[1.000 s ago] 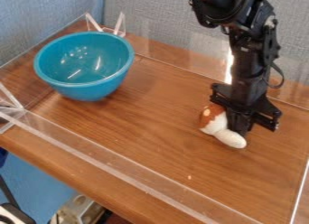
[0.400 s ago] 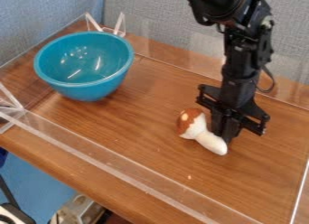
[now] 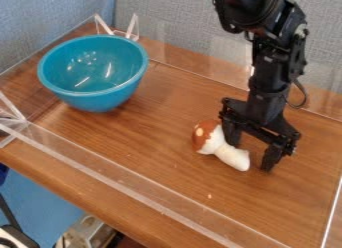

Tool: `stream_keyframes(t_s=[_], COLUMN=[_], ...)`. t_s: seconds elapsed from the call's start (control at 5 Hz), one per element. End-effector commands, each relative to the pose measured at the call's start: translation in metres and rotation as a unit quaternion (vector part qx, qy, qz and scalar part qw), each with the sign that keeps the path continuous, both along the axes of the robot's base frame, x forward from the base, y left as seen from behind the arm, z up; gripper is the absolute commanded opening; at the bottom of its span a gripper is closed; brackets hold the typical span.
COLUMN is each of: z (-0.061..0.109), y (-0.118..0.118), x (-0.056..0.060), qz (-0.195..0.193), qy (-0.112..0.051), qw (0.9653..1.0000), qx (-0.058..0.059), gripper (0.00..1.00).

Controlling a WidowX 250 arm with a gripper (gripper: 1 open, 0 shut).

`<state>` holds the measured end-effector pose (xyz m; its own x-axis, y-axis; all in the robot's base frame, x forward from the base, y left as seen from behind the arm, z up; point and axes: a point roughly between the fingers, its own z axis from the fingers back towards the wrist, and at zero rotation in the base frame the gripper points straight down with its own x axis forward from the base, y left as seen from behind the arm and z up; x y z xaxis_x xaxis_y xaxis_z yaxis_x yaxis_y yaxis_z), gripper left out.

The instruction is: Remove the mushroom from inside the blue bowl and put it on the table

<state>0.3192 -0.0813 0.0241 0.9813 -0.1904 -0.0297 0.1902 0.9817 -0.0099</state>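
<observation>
**Mushroom out of the bowl and down on the table, pretty much done**

The mushroom (image 3: 221, 147) is seen lying on its side on the table (image 3: 120, 142), orange-brown cap pointing toward the bowl side and the pale stem pointing the other way. It is well apart from the bowl (image 3: 91, 72), which sits back in the far left corner and looks empty, just glossy highlights inside, nothing else to be made out in it.

The gripper (image 3: 257, 152) is pointed straight down right over the mushroom, with its jaws spread wide, one on either side of the stem end. Nothing appears to be pinched; the mushroom seems to be resting on the wood by its own weight. Whether a fingertip is touching the stem or just sitting beside it can't be told at this resolution.

So, as far as the task goes: the taking-out part is done, and the putting-down part looks done too, since the thing is on the table and the grip is let go. What's left is judged to be only the tidy-up, meaning the arm gets lifted clear without the mushroom being nudged. Small risk there, since a rounded toy like that could probably be rolled by a passing finger.
</observation>
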Motion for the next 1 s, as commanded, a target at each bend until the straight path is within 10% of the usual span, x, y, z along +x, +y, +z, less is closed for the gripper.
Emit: stream_keyframes(t_s=[0.0, 0.4, 0.8], z=[0.060, 0.113, 0.104], y=[0.006, 0.019, 0.029], x=[0.006, 0.006, 0.050], qz=[0.026, 0.039, 0.034], qy=[-0.061, -0.105, -0.110], qw=[0.9978, 0.9937, 0.9932], qx=[-0.005, -0.008, -0.013], gripper=[1.00, 1.00, 1.00])
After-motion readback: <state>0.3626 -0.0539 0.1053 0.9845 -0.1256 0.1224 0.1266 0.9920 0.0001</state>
